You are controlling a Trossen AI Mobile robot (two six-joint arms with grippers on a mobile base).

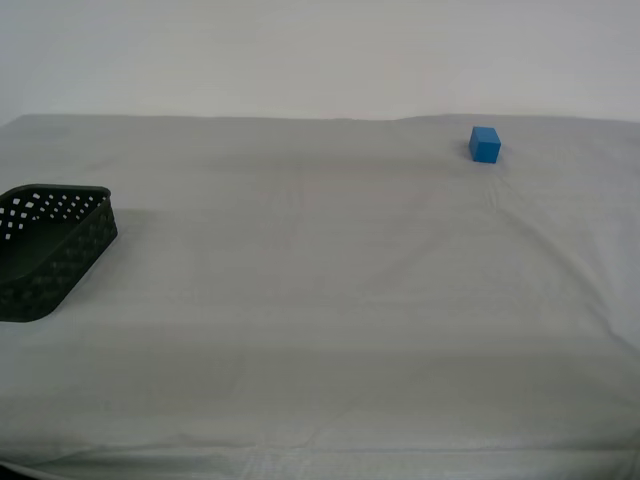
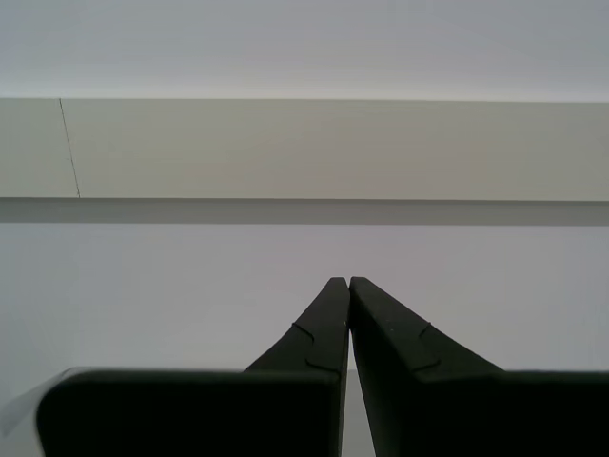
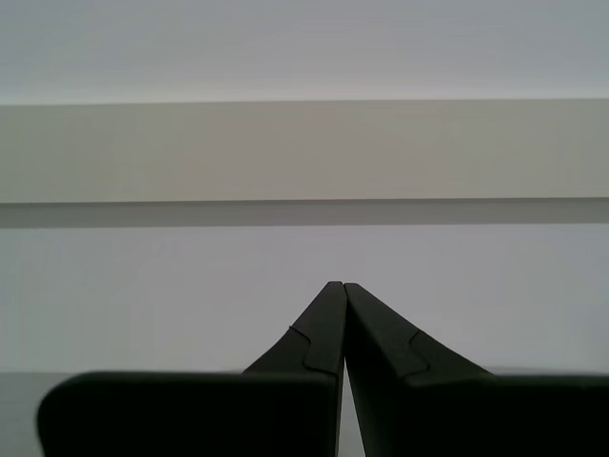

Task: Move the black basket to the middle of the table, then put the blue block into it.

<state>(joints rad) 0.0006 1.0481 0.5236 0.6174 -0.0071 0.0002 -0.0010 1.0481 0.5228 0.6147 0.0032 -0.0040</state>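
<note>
So at the exterior view's far left there's the black basket (image 1: 48, 250), cut off a bit by the frame edge, sitting flat on the table (image 1: 330, 300) with its open top up and nothing visible inside it. The middle of the grey-white cloth is bare, just a few soft wrinkles. Way over toward the exterior view's right, near the far edge of the table, sits the blue block (image 1: 485, 144), well apart from the basket.

Neither arm shows up in the exterior view, so I can't place the basket or block relative to either pincer. My second gripper (image 2: 348, 282) has its two black fingers pressed tip to tip, holding nothing, pointed at a pale wall with a darker horizontal band. My first gripper (image 3: 342, 286) looks the same: fingers closed together at the tips, gripping nothing, facing that same kind of wall.
</note>
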